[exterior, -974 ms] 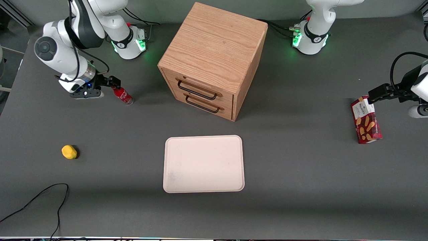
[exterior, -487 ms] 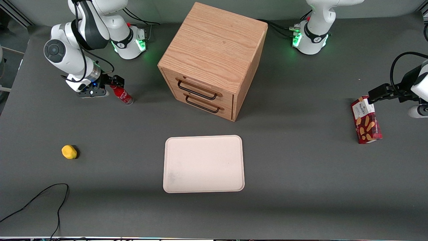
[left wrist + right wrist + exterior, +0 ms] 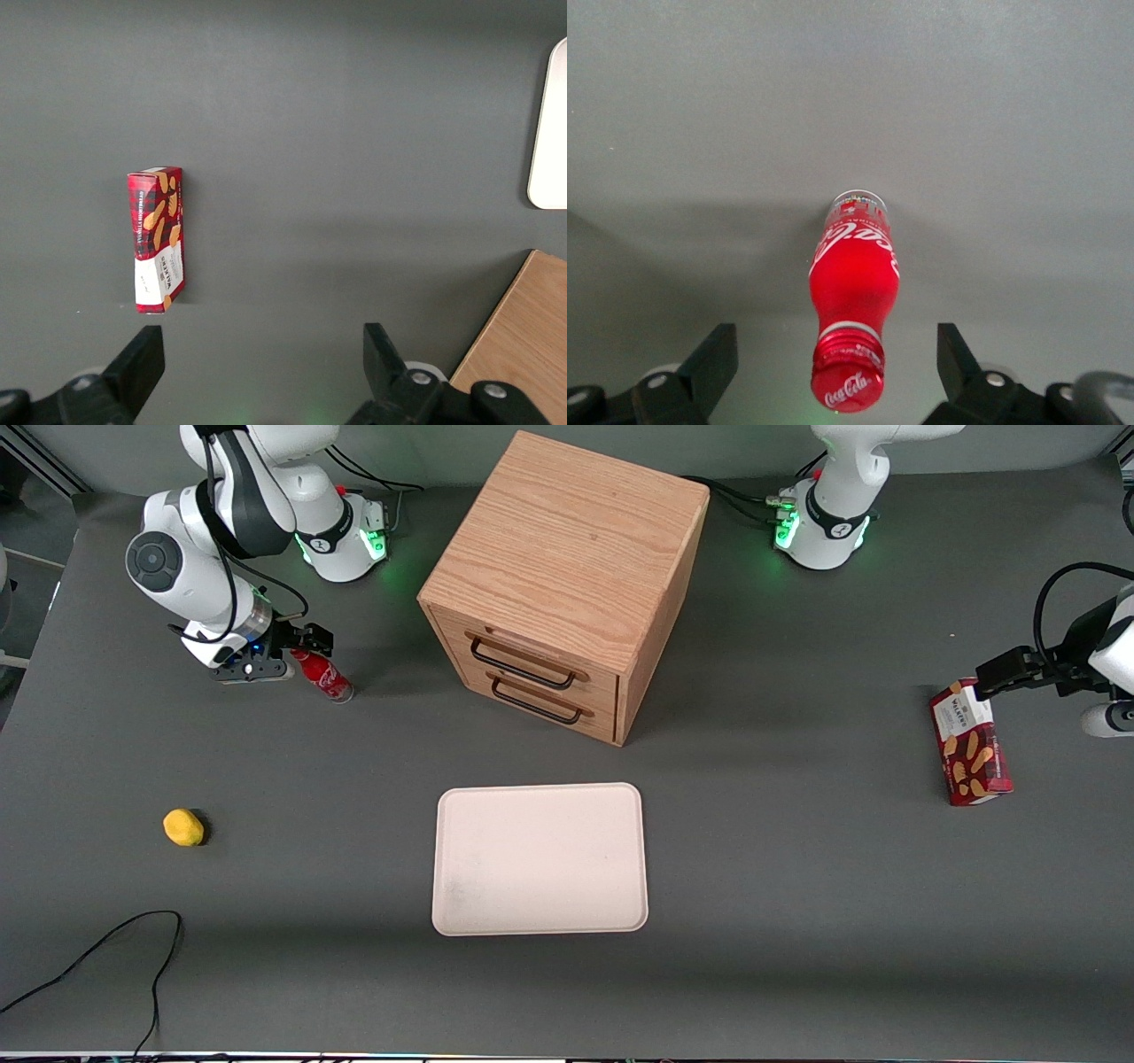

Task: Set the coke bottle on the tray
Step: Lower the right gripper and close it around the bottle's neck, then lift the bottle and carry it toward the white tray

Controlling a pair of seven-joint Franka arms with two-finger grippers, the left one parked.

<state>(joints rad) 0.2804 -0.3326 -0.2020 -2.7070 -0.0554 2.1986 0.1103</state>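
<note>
A: Front view first. Where is the coke bottle (image 3: 322, 675)?

B: Upper left of the frame, upright on the tabletop (image 3: 797, 850), with the gripper (image 3: 299, 643) right at its cap. The tray (image 3: 539, 859) lies lower centre, well apart, nearer the camera than the drawer cabinet (image 3: 563, 584).

A: And the right wrist view?

B: The coke bottle (image 3: 853, 305) stands between the fingers (image 3: 710, 359), which are spread wide, touching nothing.

A: So which step?

B: The approach to the grasp, I'd judge. Next the gripper (image 3: 833, 359) should sink around the neck, close, lift, then carry to the tray.

A: Left wrist view?

B: A biscuit box (image 3: 158, 239), and a corner each of the tray and the drawer cabinet.
</note>
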